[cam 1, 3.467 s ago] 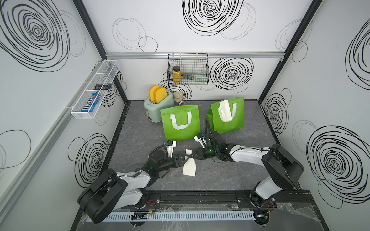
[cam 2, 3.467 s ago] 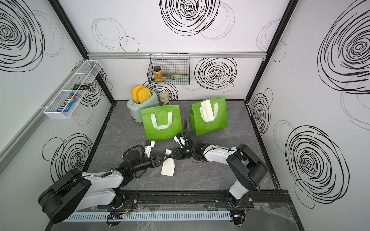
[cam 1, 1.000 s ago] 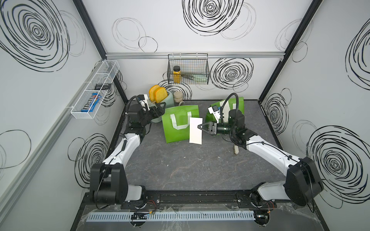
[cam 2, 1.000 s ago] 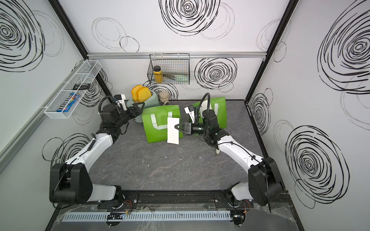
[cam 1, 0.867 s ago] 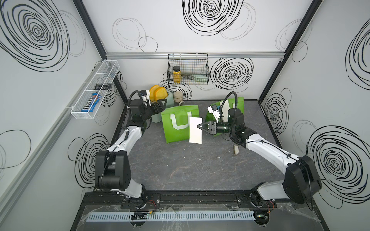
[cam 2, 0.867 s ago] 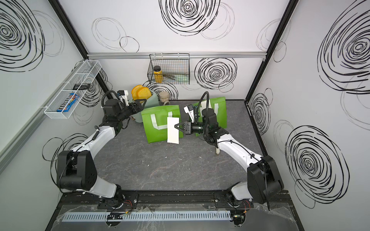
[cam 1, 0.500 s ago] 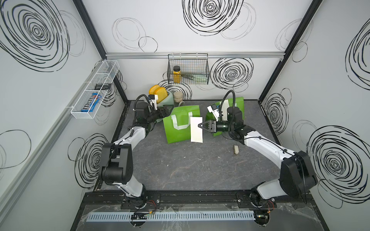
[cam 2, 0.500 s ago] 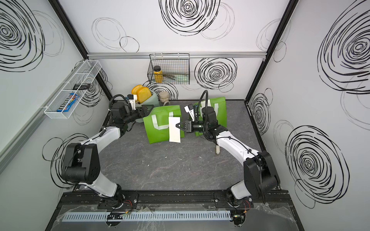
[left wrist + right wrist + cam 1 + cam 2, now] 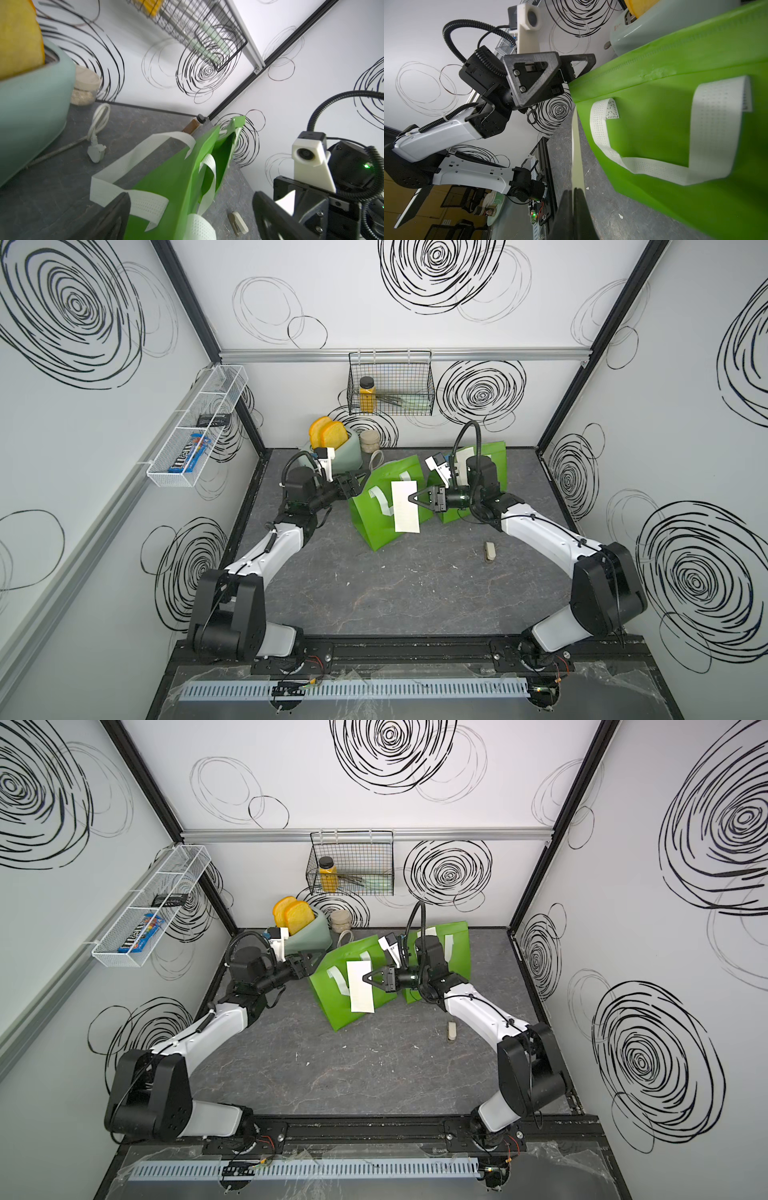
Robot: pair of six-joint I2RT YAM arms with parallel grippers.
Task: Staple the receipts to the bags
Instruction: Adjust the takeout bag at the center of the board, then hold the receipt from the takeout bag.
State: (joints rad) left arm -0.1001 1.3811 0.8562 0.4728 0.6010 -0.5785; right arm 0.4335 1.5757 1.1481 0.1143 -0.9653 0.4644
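The near bag [image 9: 374, 526] [image 9: 338, 1011] is bright green with white handles and stands tilted at mid-table. My right gripper [image 9: 412, 497] [image 9: 365, 977] [image 9: 574, 192] is shut on a white receipt [image 9: 405, 508] [image 9: 360, 988] [image 9: 576, 143], holding it upright in the air in front of that bag. My left gripper [image 9: 356, 484] [image 9: 309, 962] [image 9: 191, 216] [image 9: 572, 71] is open at the bag's upper left corner, with the bag's top edge [image 9: 187, 176] between its fingers. A second green bag [image 9: 496, 456] [image 9: 455, 952] stands behind my right wrist, partly hidden.
A small beige stapler [image 9: 489, 551] [image 9: 451, 1030] [image 9: 238, 223] lies on the table under my right forearm. A pale green toaster [image 9: 347, 452] holding yellow toast, a jar [image 9: 369, 441] and a white plug cord [image 9: 96, 133] sit at the back left. A wire basket [image 9: 390, 383] hangs on the back wall.
My left gripper has swung up from low over mid-table to the near bag's upper corner. That bag has tipped and turned. My right gripper has lifted the receipt in front of it.
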